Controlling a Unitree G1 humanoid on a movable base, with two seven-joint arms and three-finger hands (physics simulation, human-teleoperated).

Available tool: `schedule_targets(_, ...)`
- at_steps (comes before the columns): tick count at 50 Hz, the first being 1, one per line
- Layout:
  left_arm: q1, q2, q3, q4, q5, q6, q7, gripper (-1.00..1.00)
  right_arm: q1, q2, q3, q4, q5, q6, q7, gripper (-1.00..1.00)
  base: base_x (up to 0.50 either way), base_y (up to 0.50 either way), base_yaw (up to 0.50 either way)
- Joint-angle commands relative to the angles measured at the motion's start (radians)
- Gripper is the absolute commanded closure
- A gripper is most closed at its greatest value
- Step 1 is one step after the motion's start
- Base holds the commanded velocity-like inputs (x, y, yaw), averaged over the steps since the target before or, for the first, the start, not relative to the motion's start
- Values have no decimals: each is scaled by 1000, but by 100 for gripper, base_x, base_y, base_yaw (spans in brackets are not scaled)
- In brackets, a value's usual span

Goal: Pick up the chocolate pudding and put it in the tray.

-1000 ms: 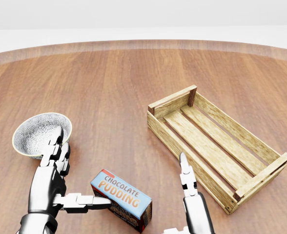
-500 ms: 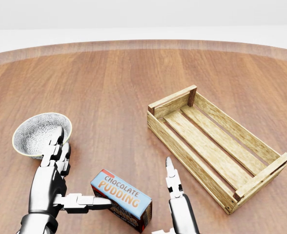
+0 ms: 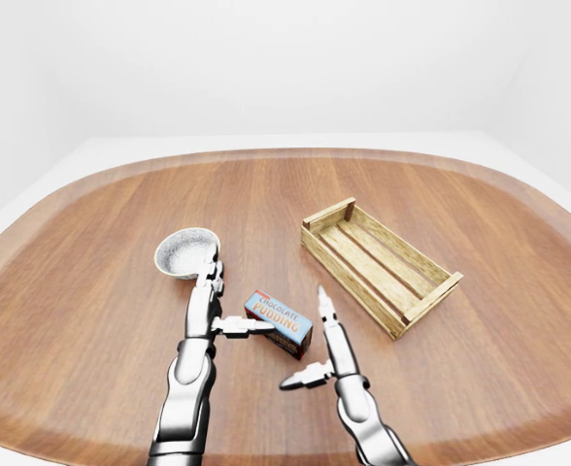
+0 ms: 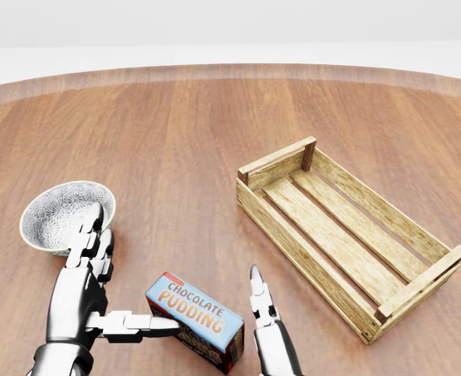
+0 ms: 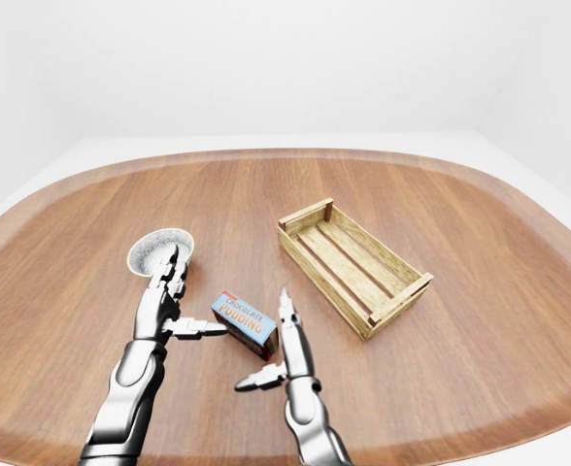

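At table's left: your left hand [image 4: 85, 294] stands with 2 fingers upright and spread beside the bowl [image 4: 64, 215], and its thumb [image 4: 132, 322] lies level with the tip above and in front of the left end of the chocolate pudding [image 4: 197, 319]; nothing is pinched.
Pudding box: it lies flat on the wooden table [image 4: 176, 141] between your 2 hands, label up, well apart from the tray.
Right hand: your right hand [image 3: 326, 342] is spread too, 1 finger pointing up just beside the box's right end and the thumb [image 3: 299, 376] held out to the left; you hold nothing with it (contact at that end cannot be told).
Grip advice: bring the right hand alone in squarely at the box's right end and grip evenly, or the box will likely twist out.
Lift advice: raise it level before you travel.
Tray: the slatted tray [image 4: 271, 222] sits to the right, empty, long axis slanting toward the lower right; line the box up with the slats and clear the near wall.
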Motion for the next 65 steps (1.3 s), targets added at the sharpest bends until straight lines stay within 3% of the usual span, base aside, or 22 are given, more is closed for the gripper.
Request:
schedule_targets(1, -9, -5, 12, 12, -25, 22, -7, -100, -19, 16, 9, 56, -21, 0, -15, -100, 0, 0, 0)
schedule_targets(35, -10, -5, 13, 20, -25, 16, -8, -100, -91, 42, -50, 257, -64, 0, -51, -100, 0, 0, 0)
schedule_targets(36, -10, -5, 13, 21, -25, 16, -8, -100, -90, 42, -50, 260, -66, 0, -52, -84, 0, 0, 0)
schedule_targets(38, -11, -5, 13, 22, -25, 14, -8, -100, -92, 43, -52, 265, -69, 0, -55, 100, 0, 0, 0)
schedule_targets(65, -9, -5, 12, 14, -27, 20, -8, -100, -82, 42, -61, 220, -58, 0, -48, 100, 0, 0, 0)
